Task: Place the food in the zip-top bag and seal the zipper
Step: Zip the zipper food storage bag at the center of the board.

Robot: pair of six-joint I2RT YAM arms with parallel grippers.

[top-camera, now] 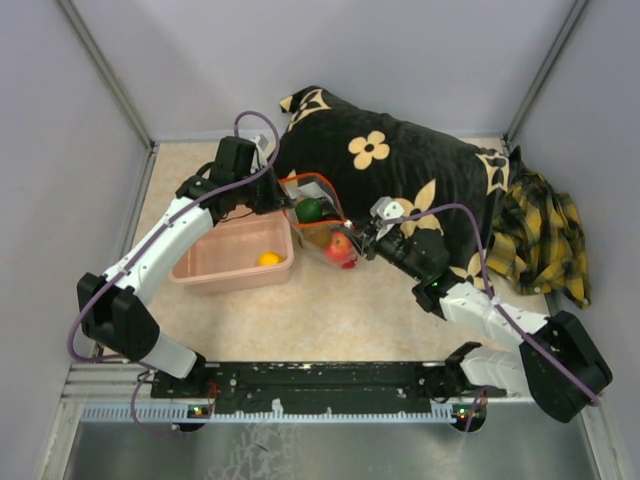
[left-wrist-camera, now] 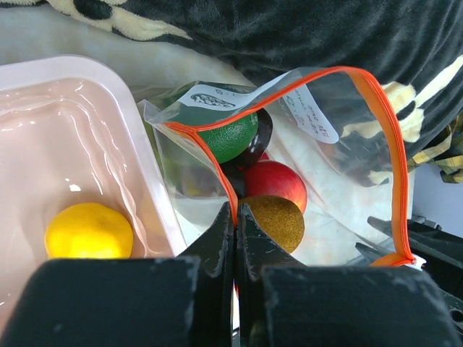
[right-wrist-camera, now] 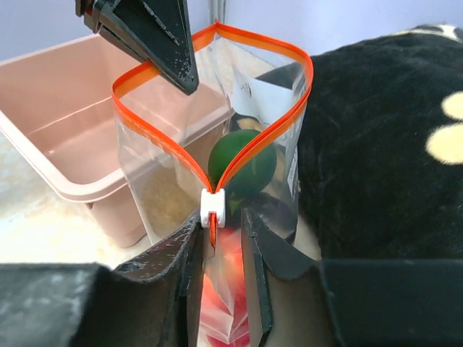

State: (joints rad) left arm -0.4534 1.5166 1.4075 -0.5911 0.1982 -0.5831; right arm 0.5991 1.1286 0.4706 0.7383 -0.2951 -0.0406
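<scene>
- Orange strip, just the one: the zipper (left-wrist-camera: 393, 144) runs round the mouth of the zip-top bag (right-wrist-camera: 163, 195), which is pulled open into a teardrop loop.
- One white slider (right-wrist-camera: 213, 208) sits at the pinched end of that loop, so most of the mouth is unsealed.
- Two grippers are on the bag, one at each end of its mouth.
- At one end, the left gripper (left-wrist-camera: 236, 217) has its fingers pressed together with almost no gap, nipping the orange edge of the bag.
- At the slider end, the right gripper (right-wrist-camera: 221, 231) has its fingers drawn in to a narrow slot. The slider and the plastic just below it are between them, not gripped.
- Four pieces of food show inside the bag from the left wrist: one green fruit (left-wrist-camera: 228, 136), one dark purple piece (left-wrist-camera: 260, 134) behind it, one red fruit (left-wrist-camera: 275, 181) and one golden-brown piece (left-wrist-camera: 273, 223) nearest the fingers.
- One yellow fruit (left-wrist-camera: 88, 231) lies alone in the single pink tub (left-wrist-camera: 43, 79), which stands just beside the bag on the left arm's side.
- The bag sits on the beige table (top-camera: 330, 310), between the tub and one black pillow (top-camera: 400, 150) with cream flowers.
- One yellow-and-black plaid cloth (top-camera: 545, 235) lies bunched at the pillow's far-right end, well apart from the bag.
</scene>
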